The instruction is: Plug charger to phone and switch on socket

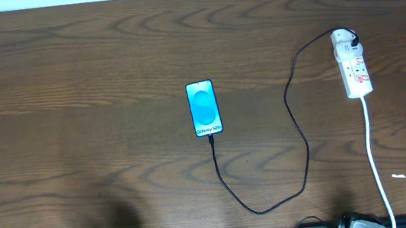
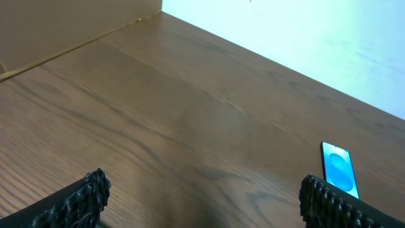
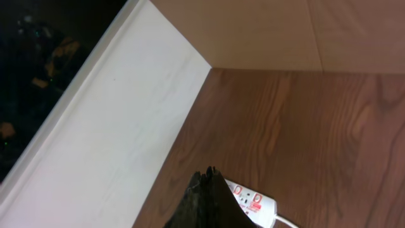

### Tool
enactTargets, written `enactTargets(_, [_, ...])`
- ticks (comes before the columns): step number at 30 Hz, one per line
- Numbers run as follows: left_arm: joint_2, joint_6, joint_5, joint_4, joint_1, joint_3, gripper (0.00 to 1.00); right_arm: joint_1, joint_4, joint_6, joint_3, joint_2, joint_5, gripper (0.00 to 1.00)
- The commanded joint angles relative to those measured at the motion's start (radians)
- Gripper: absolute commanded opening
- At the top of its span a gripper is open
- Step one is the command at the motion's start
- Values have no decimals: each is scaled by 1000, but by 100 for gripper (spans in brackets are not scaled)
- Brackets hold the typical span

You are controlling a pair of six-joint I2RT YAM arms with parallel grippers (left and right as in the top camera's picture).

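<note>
Overhead view: narrow white plastic power-strip socket [image 1: 354,66] with red markings is seen on the right side of the brown wood-grain table [image 1: 69,83]. Its long axis runs near-to-far, slightly tilted, and a thick white cord [image 1: 377,163] trails back toward the robot's edge. Thin black charger cable [image 1: 295,119] is looped from its white plug head at the socket's far end round to the near short edge of the small rectangular light-blue-screened phone [image 1: 204,108] at table centre. The tip looks already inserted, judged from contact only. Switch state cannot be told. Right gripper [image 3: 207,182] is shown with fingers pressed together into one dark wedge; the socket is seen just past the tip, to its right, and well apart per overhead. Left gripper [image 2: 204,187] is held with jaws spread wide, nothing between, phone ahead-right. Right arm is judged nearer to the socket, so a switch press would be reached forward along the strip's length.
</note>
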Motion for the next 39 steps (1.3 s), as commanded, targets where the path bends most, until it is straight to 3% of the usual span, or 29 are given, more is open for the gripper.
enactTargets(1, [-7, -2, -7, 1, 5, 7, 98, -10, -5, -14, -4, 3, -25, 1])
enactTargets(15, [-7, -2, -7, 1, 5, 7, 98, -3, 8, -14, -4, 1, -166, 1])
enactTargets(28, [-7, -2, -7, 1, 4, 7, 98, 79, 137, -14, -4, -6, -203, 3])
enactTargets(39, [-7, -2, -7, 1, 4, 7, 98, 79, 172, -16, -4, -173, -436, 5])
